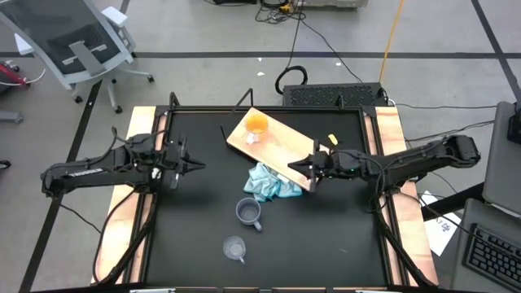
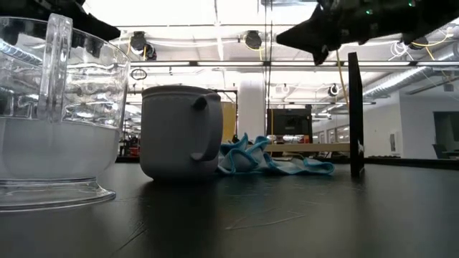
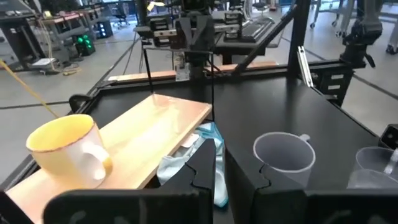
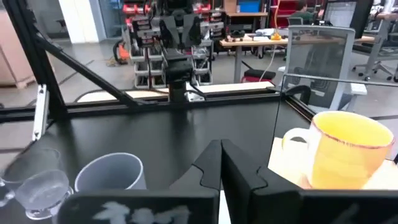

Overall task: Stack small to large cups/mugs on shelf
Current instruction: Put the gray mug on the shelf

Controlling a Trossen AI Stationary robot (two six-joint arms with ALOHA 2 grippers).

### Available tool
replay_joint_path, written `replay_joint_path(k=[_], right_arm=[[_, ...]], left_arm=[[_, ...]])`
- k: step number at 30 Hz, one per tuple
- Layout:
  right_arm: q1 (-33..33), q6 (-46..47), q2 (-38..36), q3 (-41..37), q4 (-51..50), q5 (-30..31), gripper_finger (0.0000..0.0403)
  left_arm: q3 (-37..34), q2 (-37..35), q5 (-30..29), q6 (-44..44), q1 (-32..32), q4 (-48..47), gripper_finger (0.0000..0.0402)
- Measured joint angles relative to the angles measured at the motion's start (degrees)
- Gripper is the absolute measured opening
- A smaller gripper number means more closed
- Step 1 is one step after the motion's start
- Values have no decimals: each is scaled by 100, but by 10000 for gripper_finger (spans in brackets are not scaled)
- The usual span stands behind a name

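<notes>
The light-wood shelf board (image 1: 281, 146) lies slantwise at the table's middle-far part. The orange mug (image 1: 256, 124) stands upright on the board's far end, also in the left wrist view (image 3: 65, 149) and the right wrist view (image 4: 348, 155). The grey-blue mug (image 1: 248, 213) stands on the table nearer, and the clear cup (image 1: 234, 248) nearer still. My left gripper (image 1: 199, 165) hovers shut left of the board. My right gripper (image 1: 293, 167) hovers shut over the board's near-right end and is raised well above the table in the low view (image 2: 319, 43).
A crumpled light blue cloth (image 1: 270, 184) lies against the board's near edge, between the board and the grey-blue mug. A dark upright frame (image 2: 353, 115) stands at the board's right end. Wooden side rails (image 1: 142, 203) and a black frame border the table.
</notes>
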Motion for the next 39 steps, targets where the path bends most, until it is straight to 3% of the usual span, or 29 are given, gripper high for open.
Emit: replay_joint_path(k=[8, 12, 16, 21, 27, 39], right_arm=[[-2, -22, -465, -765, 490, 2, 0], [-2, -32, -612, -1244, 1296, -1, 0], [-2, -30, -740, -1481, 1446, -11, 0], [-2, 14, -785, -1569, 1419, -12, 0], [-2, -10, -785, -1575, 1353, -13, 0], [-2, -139, -781, -1588, 1272, -19, 0]], left_arm=[[-189, -14, 341, 262, -5, -89, 33], [-524, -18, 500, 355, -6, 215, 33], [-751, -23, 503, 361, -7, 508, 33], [-870, -19, 510, 130, -7, 542, 33], [-1244, -21, 520, -338, -7, 1260, 33], [-1589, -19, 514, -316, -5, 1500, 33]])
